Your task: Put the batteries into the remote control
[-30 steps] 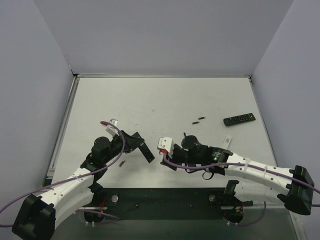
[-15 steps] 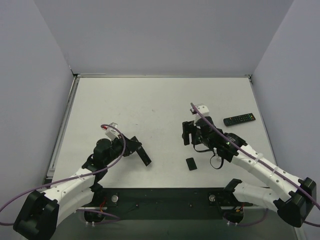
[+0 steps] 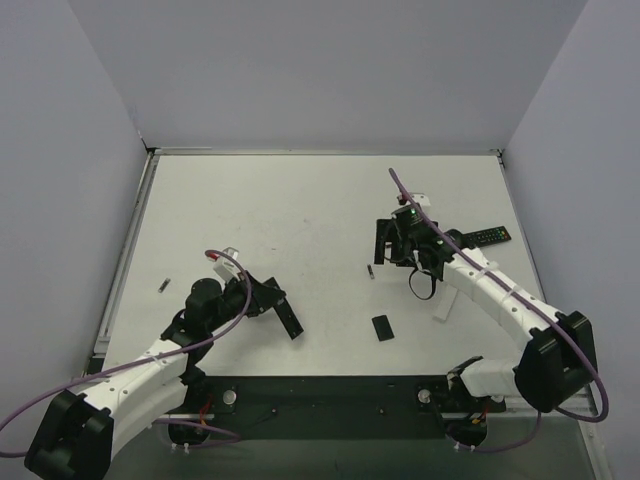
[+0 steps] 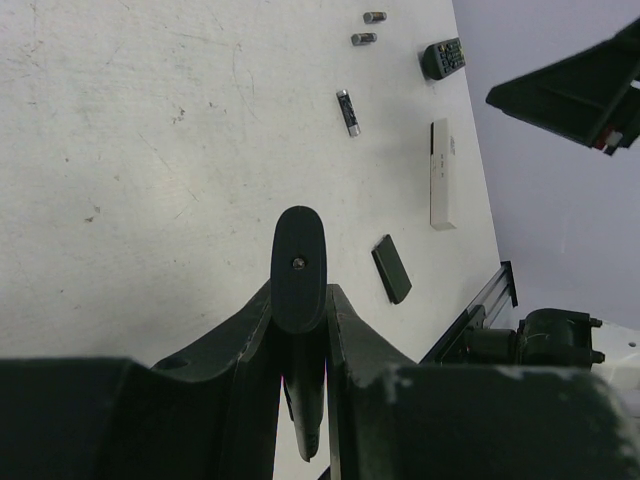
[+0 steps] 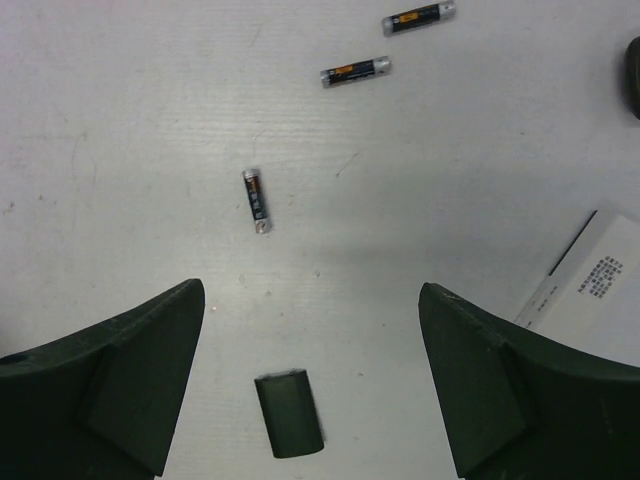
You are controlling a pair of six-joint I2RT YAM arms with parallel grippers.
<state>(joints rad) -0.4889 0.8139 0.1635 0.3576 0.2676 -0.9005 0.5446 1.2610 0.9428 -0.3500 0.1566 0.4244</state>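
Note:
My left gripper [image 3: 268, 298] is shut on a black remote control [image 3: 290, 318], which sticks out past its jaws [image 4: 299, 250] above the table. My right gripper [image 3: 395, 242] hovers open over the table, nothing between its fingers [image 5: 310, 290]. Below it lie three batteries: one [image 5: 257, 200] closest, two more [image 5: 355, 71] [image 5: 418, 17] farther off. Of these three, only the closest shows in the top view. A small black cover [image 3: 382, 328] lies flat between the arms, also below the right jaws [image 5: 290, 412].
A white remote [image 3: 446, 302] lies right of the cover, under the right arm. A second black remote [image 3: 487, 236] rests at the far right. A small dark cylinder [image 3: 163, 287] lies near the table's left edge. Grey walls enclose the table.
My right arm swung away from the left gripper to the back right and opened its jaws. The black cover now lies on the table. The left arm barely shifted, still gripping the remote.

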